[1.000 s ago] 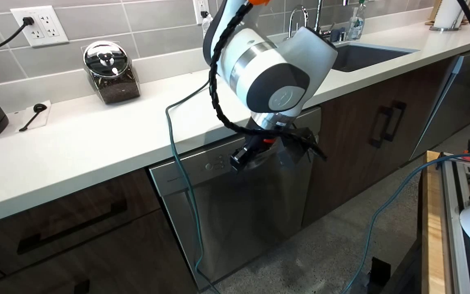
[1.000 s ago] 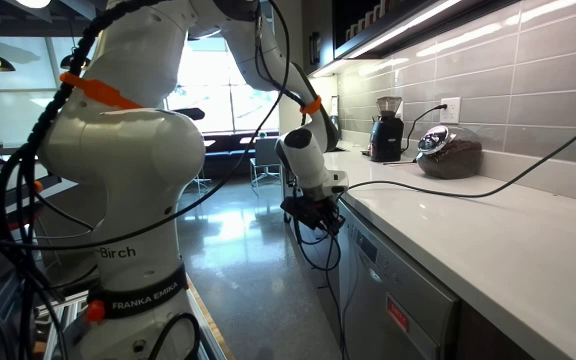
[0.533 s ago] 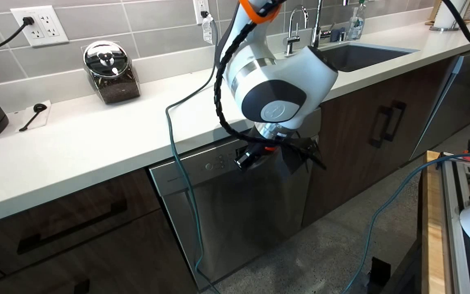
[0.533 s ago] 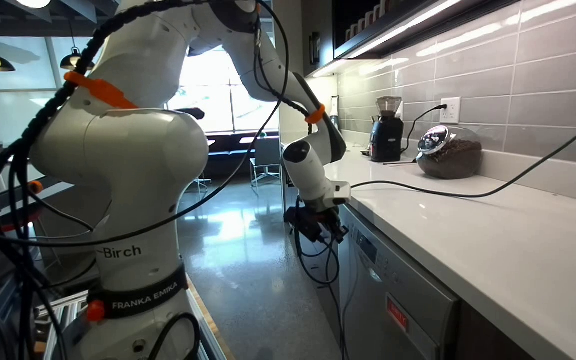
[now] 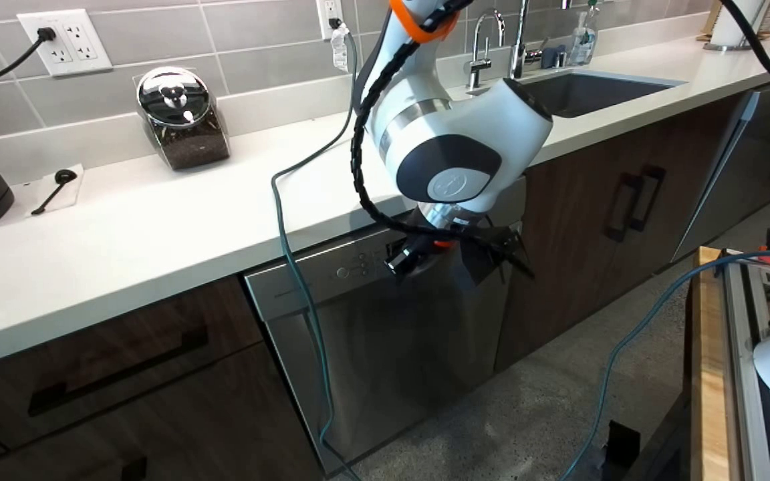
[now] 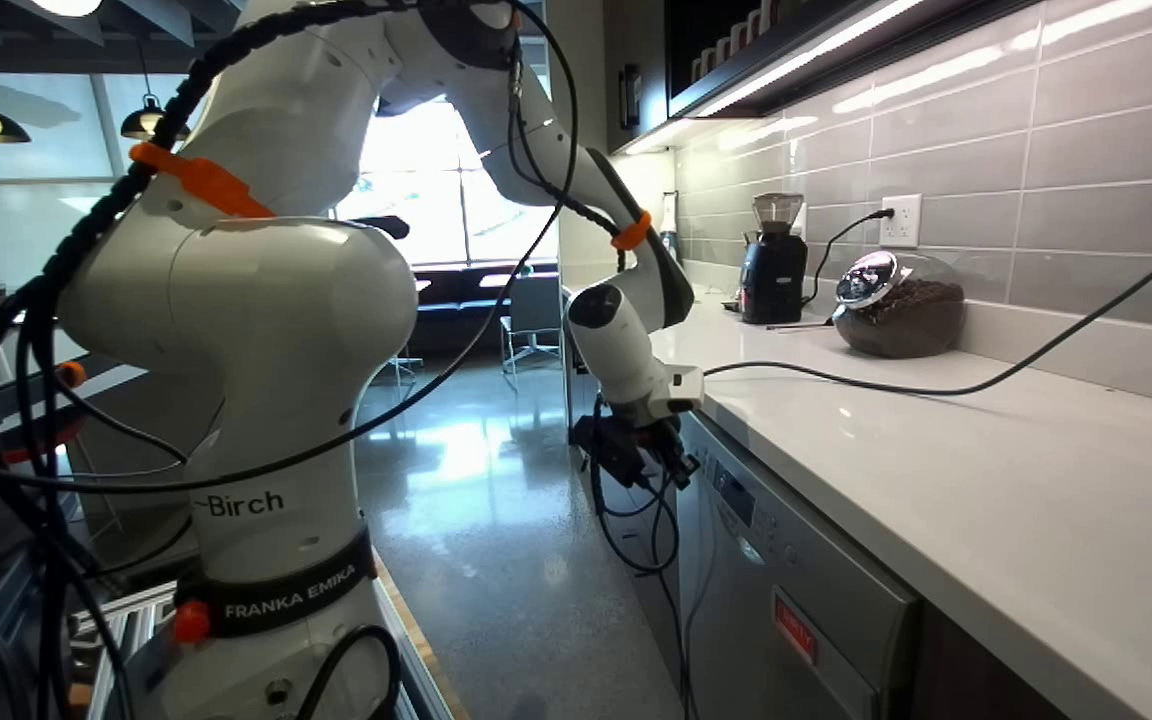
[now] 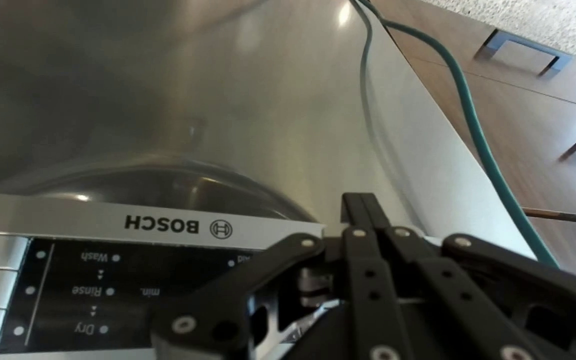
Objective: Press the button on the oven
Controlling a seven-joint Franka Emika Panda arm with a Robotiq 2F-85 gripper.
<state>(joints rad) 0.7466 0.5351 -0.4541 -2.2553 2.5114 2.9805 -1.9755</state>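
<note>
The dishwasher (image 5: 398,354) is the brushed-steel appliance under the counter, also in an exterior view (image 6: 726,620) and the wrist view (image 7: 268,115). Its button, the black control patch (image 7: 133,295), shows upside down at the wrist view's lower left and as a dark rectangle in an exterior view (image 6: 733,493). My gripper (image 7: 360,197) is shut with nothing between its fingertips. In the wrist view they lie to the right of the patch, over steel. In both exterior views the gripper (image 5: 395,267) (image 6: 688,470) is close to the upper dishwasher front; whether it touches I cannot tell.
The white countertop (image 5: 124,260) overhangs the dishwasher. A teal cable (image 5: 315,327) hangs down in front of the dishwasher's side. A red-white sticker (image 6: 794,628) is on its front. Dark drawers (image 5: 117,354) stand beside it. A glass jar (image 5: 181,123) stands on the counter.
Over the first half second the arm moved toward the dishwasher front and slightly down, with the fingertips shifting a little right in both exterior views. Since then it has hardly moved.
</note>
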